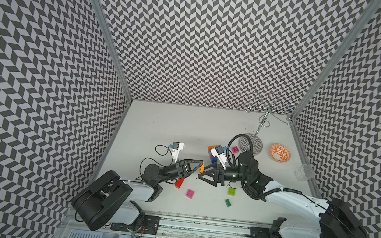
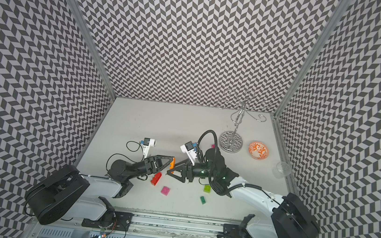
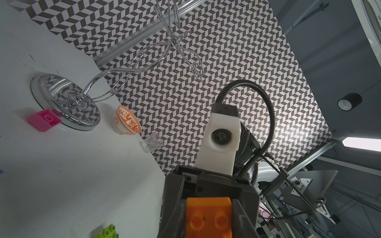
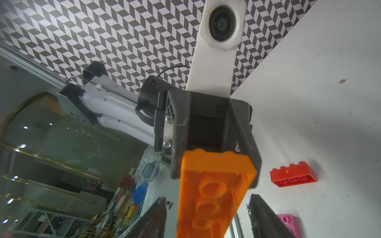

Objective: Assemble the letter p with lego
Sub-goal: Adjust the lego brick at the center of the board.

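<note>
Orange lego pinched in left pincer; right pincer spread around its other end, gaps both sides.

1. Walls on three sides carried a black-and-white chevron print, in both top views.
2. Aluminium posts ran up the two back corners.
3. Desk was plain white and lightly scuffed.
4. A metal rail edged its near side.
5. Left wrist view: a lit strip light and a round black lamp overhead.
</note>
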Motion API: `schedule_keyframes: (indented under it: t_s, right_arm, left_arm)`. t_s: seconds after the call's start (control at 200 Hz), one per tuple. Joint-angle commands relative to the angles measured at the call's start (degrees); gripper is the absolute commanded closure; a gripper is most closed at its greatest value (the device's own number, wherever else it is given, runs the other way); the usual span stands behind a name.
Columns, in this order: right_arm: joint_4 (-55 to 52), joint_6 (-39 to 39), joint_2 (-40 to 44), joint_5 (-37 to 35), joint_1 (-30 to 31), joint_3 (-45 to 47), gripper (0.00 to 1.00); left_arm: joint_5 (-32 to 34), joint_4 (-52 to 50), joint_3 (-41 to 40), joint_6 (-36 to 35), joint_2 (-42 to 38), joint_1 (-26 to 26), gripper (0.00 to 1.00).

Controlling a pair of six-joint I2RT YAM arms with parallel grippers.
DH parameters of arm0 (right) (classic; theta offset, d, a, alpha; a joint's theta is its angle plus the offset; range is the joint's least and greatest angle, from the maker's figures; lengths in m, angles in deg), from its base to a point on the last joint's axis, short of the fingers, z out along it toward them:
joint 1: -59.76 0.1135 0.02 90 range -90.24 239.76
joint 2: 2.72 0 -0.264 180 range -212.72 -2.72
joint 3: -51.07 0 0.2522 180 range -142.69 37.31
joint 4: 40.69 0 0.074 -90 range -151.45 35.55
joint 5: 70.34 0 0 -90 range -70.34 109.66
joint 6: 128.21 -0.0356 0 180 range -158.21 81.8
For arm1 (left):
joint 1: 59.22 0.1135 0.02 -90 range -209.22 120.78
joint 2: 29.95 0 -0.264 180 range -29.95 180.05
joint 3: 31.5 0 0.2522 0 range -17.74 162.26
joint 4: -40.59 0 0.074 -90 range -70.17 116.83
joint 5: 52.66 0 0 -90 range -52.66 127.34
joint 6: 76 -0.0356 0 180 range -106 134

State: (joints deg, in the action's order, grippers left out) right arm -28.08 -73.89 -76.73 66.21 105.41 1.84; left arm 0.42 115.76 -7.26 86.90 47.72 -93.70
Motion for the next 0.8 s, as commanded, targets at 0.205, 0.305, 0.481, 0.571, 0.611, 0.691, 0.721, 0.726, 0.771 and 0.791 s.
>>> schedule_keyframes:
  t_s: [0.205, 0.305, 0.481, 0.571, 0.611, 0.691, 0.721, 0.726, 0.771, 0.791]
  right_arm:
    - [1.59, 1.38, 0.88, -2.18, 0.32, -1.26, 0.64]
    - [-1.8, 3.18, 0.7, -4.12, 0.32, -1.93, 0.69]
    - [-16.73, 11.0, 0.16, -13.59, 0.32, -4.36, 0.69]
    - [-24.56, 15.15, -1.55, -20.48, 0.4, -4.92, 0.69]
    - [-26.41, 16.36, -2.48, -22.68, 0.62, -4.8, 0.69]
    - [-29.45, 18.22, -4.8, -27.19, 1.64, -5.11, 0.7]
    - [-30.31, 18.88, -5.94, -28.66, 2.15, -5.39, 0.7]
    - [-30.45, 18.93, -6.08, -28.94, 2.24, -5.44, 0.69]
    - [-31.88, 19.57, -7.89, -31.19, 3.21, -6.32, 0.69]
    - [-32.58, 19.78, -8.74, -32.26, 3.72, -6.82, 0.7]
  left_arm:
    - [0.59, 0.03, -1.42, -2.39, -2.78, -0.15, 0.66]
    - [1.23, -3.21, -1.51, -3.77, -4.56, -0.08, 0.59]
    - [4.56, -23.65, 0.29, -10.59, -13.64, 0.29, 0.29]
    - [10.63, -45.55, 3.23, -17.38, -22.0, 0.29, 0.07]
    - [14.36, -54.93, 4.73, -20.23, -25.71, 0.34, 0.01]
    - [20.71, -70.17, 7.58, -24.84, -31.7, 0.76, 0.0]
    - [22.58, -74.63, 8.55, -26.2, -33.23, 0.96, 0.0]
    - [22.85, -75.36, 8.75, -26.44, -33.48, 1.07, 0.0]
    - [25.04, -81.02, 10.07, -27.98, -35.32, 1.42, 0.0]
    - [25.86, -82.99, 10.44, -28.56, -35.98, 1.58, 0.0]
